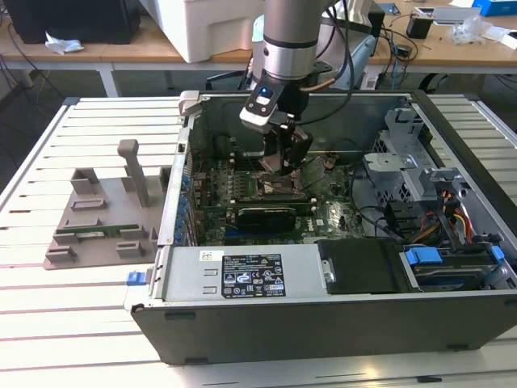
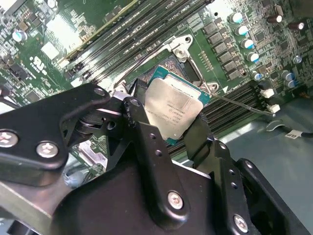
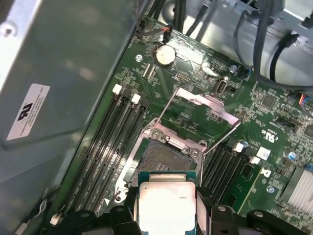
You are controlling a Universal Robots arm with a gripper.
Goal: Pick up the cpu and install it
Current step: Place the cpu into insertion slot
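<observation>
The jaws are clamped on the cpu (image 2: 173, 110), gripping two opposite edges with its silver top facing the wrist cameras. In both wrist views the chip sits over one edge of the open socket (image 3: 164, 157) on the green motherboard (image 3: 254, 122), not seated in it. In the exterior view, the arm (image 1: 287, 32) reaches down into the open computer case (image 1: 323, 323) lying on the slatted tabletop (image 1: 81, 323).
</observation>
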